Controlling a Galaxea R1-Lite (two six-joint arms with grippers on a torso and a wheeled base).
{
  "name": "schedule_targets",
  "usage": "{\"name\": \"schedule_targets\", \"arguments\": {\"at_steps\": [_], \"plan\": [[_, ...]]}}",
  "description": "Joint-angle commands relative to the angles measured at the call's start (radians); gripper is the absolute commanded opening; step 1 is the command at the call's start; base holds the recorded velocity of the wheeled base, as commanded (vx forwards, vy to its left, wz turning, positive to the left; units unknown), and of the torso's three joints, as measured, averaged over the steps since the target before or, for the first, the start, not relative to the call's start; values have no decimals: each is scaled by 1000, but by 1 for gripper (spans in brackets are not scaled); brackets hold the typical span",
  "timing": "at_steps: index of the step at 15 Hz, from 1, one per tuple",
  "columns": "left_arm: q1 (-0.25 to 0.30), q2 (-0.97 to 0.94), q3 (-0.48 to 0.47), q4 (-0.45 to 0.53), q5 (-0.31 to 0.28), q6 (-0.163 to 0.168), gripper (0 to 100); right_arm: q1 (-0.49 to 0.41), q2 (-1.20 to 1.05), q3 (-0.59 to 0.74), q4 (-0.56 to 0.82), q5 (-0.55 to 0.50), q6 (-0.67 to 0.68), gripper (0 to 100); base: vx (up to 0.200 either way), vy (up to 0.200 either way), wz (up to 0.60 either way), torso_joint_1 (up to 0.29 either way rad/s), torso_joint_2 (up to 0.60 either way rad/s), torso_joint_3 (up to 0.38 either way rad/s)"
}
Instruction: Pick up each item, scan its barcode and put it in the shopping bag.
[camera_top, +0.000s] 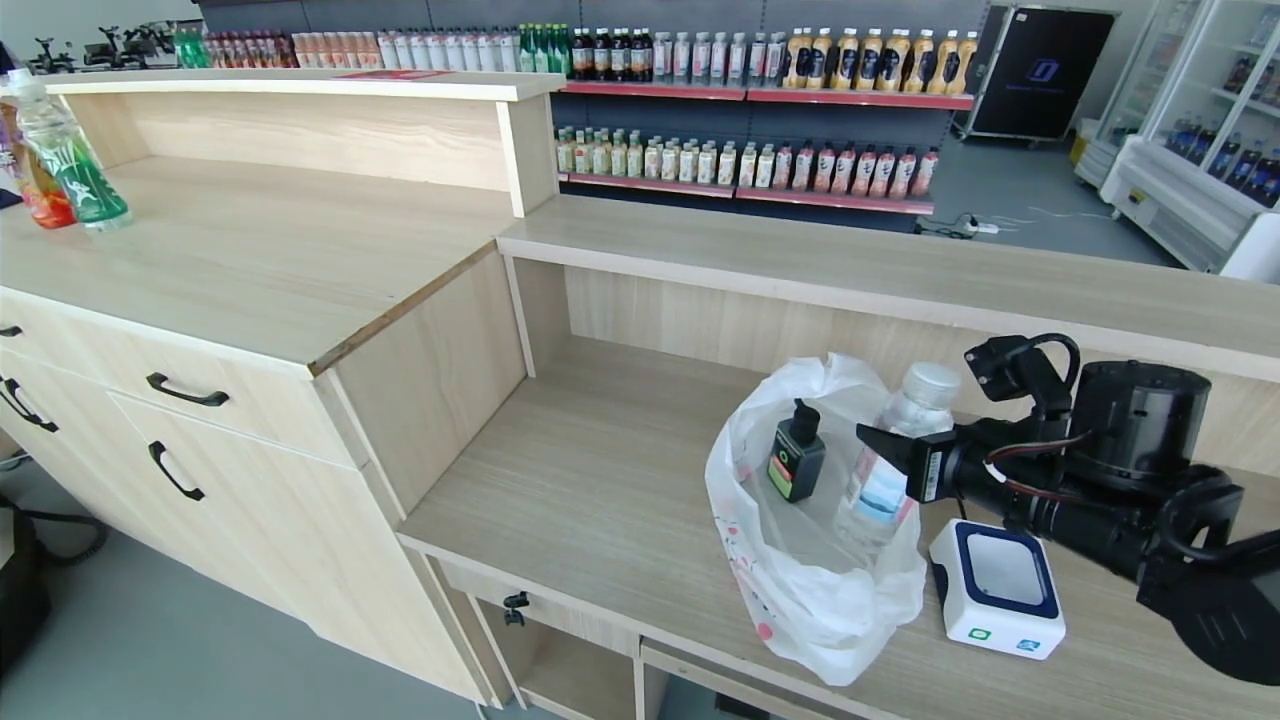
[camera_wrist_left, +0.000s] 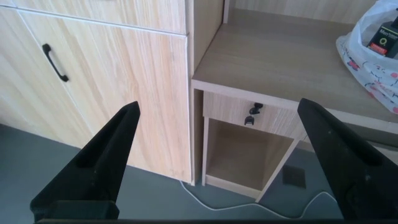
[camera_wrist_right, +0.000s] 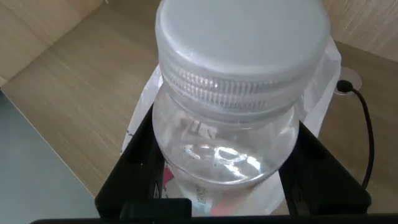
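A clear water bottle with a white cap is being lowered at a tilt into the white shopping bag on the lower counter. My right gripper is shut on the bottle, and in the right wrist view its black fingers press both sides of the bottle below the cap. A small dark pump bottle stands in the bag beside it. Two more bottles, one green and one orange, stand on the upper counter at far left. My left gripper hangs open in front of the cabinet, holding nothing.
A white and blue barcode scanner lies on the counter just right of the bag. Its cable runs along the counter. Cabinet drawers with black handles are at the left. The bag edge shows in the left wrist view.
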Motion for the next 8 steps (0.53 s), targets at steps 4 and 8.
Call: {"name": "schedule_targets", "arguments": {"at_steps": [4, 8], "plan": [[0, 2, 0, 0, 0, 0, 100, -3, 129, 7, -76, 15, -4, 0, 0, 0, 0, 0, 0, 0], [0, 2, 0, 0, 0, 0, 100, -9, 170, 13, -108, 36, -11, 0, 0, 0, 0, 0, 0, 0]]}}
